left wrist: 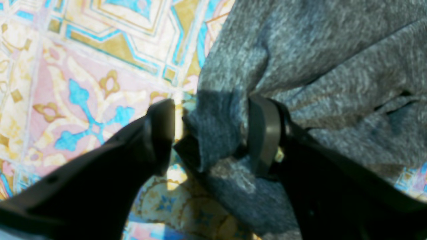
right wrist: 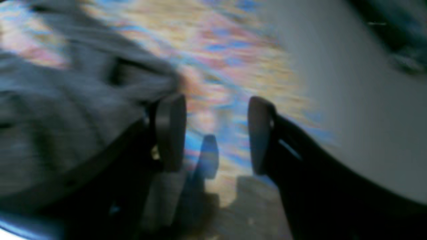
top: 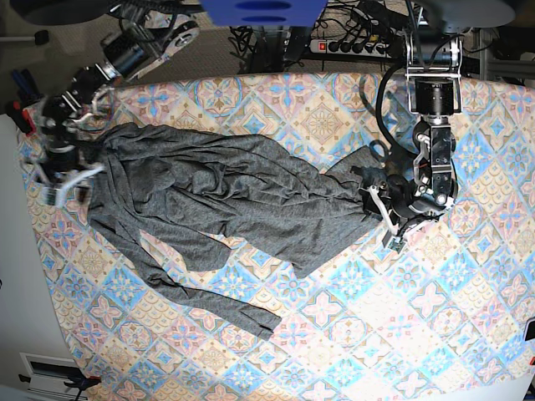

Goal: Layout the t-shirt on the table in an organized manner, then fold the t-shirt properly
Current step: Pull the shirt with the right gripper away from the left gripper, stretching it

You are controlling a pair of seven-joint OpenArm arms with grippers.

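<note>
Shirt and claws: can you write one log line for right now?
shirt: crumpled on table | left claw: around shirt edge, gap showing | right claw: open, beside shirt | fold: not started
</note>
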